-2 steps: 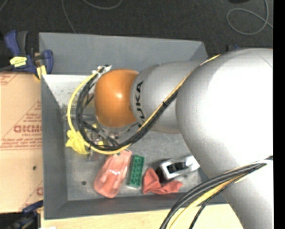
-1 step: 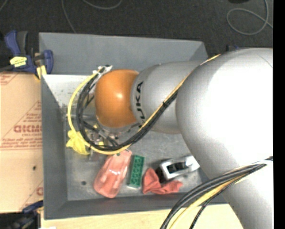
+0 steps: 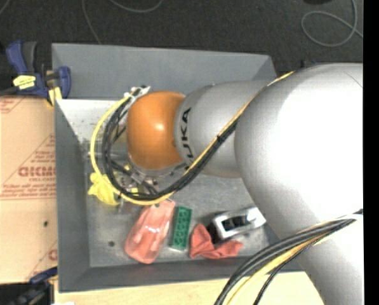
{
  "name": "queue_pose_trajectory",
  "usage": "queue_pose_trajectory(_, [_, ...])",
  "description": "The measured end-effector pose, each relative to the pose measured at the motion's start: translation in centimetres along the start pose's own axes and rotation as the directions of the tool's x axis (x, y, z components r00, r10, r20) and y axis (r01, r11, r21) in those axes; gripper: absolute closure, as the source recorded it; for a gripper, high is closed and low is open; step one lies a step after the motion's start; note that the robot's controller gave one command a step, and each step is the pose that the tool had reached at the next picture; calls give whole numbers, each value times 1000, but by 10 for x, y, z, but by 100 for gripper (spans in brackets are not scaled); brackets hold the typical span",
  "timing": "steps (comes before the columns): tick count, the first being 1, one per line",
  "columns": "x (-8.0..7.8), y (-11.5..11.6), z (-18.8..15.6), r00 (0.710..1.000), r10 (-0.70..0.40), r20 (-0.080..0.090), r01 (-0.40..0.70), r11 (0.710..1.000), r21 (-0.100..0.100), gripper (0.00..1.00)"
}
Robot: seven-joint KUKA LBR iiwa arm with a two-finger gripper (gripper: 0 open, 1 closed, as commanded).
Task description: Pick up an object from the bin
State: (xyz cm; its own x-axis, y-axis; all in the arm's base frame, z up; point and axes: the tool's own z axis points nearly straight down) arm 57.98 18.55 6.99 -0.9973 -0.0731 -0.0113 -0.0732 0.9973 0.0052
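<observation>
claw [image 3: 132,180] is low in the left middle of the bin [image 3: 164,68], under the orange cover [image 3: 154,131] and cables. Open or closed: can't tell. Nearest thing is the yellow lump [image 3: 103,189], just beside it on the left; contact unclear.

No pick confirmed, so I'd judge grasp and lift are both left.

Along the front wall: pink piece [image 3: 150,235], green brick [image 3: 181,227], red rag [image 3: 211,244], white-black gadget [image 3: 239,222]. The arm [image 3: 291,151] hides the bin's right side and much of the floor.

The grey metal bin [image 3: 103,243] bore four things side by side on its near floor: a pink translucent piece [image 3: 150,235], a green studded brick [image 3: 180,229], a crumpled red scrap [image 3: 209,245] and a white-and-black item [image 3: 239,222] just beyond the scrap
</observation>
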Motion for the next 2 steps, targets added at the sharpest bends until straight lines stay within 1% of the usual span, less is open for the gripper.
queue_pose_trajectory(1, [1,-1,-7,1000,-13,-4,13,1000,2,100])
queue_pose_trajectory(2, [2,-1,-29,1000,-22,-10,22,1000,4,100])
